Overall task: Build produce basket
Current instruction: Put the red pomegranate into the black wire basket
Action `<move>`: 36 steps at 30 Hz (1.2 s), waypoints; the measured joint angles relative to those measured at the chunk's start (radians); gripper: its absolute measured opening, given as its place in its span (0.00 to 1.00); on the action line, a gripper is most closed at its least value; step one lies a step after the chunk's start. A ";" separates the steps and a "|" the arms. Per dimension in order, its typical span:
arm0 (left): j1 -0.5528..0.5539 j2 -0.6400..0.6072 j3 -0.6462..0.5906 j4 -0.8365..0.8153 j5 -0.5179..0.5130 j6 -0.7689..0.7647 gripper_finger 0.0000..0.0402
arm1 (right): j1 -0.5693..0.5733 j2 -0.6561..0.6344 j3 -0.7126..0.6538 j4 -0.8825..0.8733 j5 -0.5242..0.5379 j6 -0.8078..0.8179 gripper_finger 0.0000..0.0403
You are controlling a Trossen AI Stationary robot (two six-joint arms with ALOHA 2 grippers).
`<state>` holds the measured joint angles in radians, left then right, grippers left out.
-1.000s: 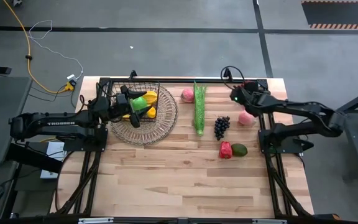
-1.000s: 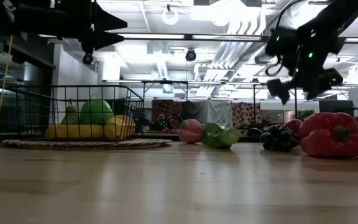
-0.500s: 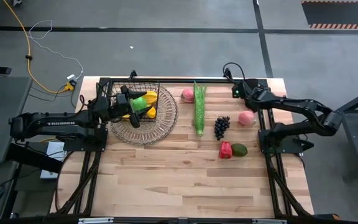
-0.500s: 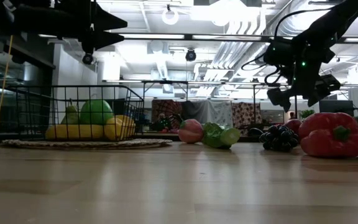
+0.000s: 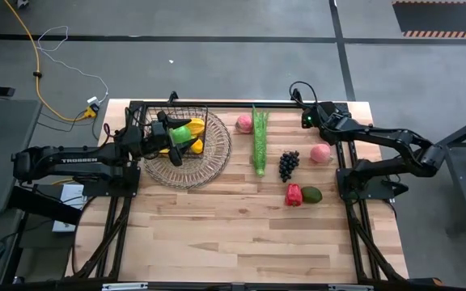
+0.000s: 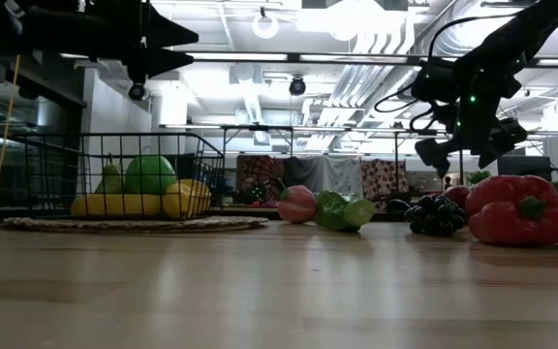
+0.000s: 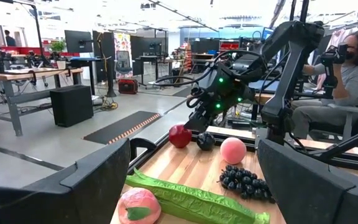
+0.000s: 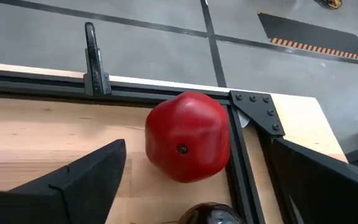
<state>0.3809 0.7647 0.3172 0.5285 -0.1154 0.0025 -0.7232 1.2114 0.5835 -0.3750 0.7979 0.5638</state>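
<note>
Produce mostly sits loose on the desk; we're hovering the right end effector, spread wide, over a red apple at the far corner. Next: drop and pinch it.

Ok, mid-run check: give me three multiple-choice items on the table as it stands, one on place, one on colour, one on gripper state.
1. Where does the basket sit?
A. on the round woven tray
B. on bare wood
C. off the table

2. What colour is the fruit in the right wrist view, at the table's corner?
A. yellow
B. red
C. purple

3. How is the right gripper?
A. shut on the grapes
B. shut on a peach
C. open, empty

Answers: A, tray rim shows round it; B, the apple is red; C, fingers stand apart, nothing between.
</note>
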 joint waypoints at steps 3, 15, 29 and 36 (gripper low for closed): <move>0.000 0.000 0.000 0.000 0.000 -0.002 0.85 | -0.018 0.001 0.000 0.000 0.000 -0.005 0.97; 0.000 0.000 0.000 0.001 0.000 -0.002 0.85 | -0.033 0.001 -0.001 0.023 -0.105 0.135 0.97; 0.000 0.000 0.000 0.001 0.000 -0.010 0.85 | -0.121 0.091 -0.001 0.058 -0.063 0.205 0.97; 0.000 0.000 0.000 0.001 0.000 -0.010 0.85 | -0.120 0.155 -0.001 0.114 -0.071 0.293 0.97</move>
<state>0.3809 0.7647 0.3172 0.5299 -0.1150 -0.0074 -0.8433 1.3663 0.5823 -0.2610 0.7270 0.8566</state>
